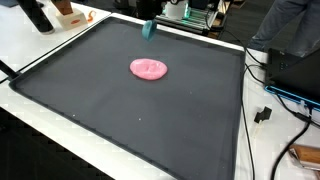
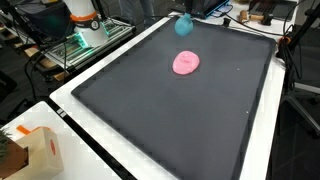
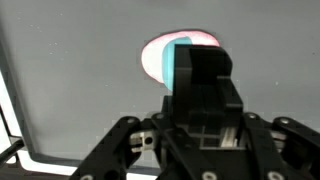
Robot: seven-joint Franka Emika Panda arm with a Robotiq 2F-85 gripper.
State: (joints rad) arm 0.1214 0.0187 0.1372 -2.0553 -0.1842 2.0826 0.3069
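Observation:
A flat pink blob lies near the middle of the black mat; it also shows as the pink blob. A small teal object hangs above the mat's far edge, seen too as the teal object. In the wrist view my gripper is shut on the teal object, which sticks out beside the black fingers. Beyond it the pink blob is partly hidden by the fingers. The gripper is apart from the pink blob, well above the mat.
The black mat lies on a white table. A cardboard box sits at one corner. Cables and a plug lie off the mat's side. Equipment with green lights stands beyond the far edge.

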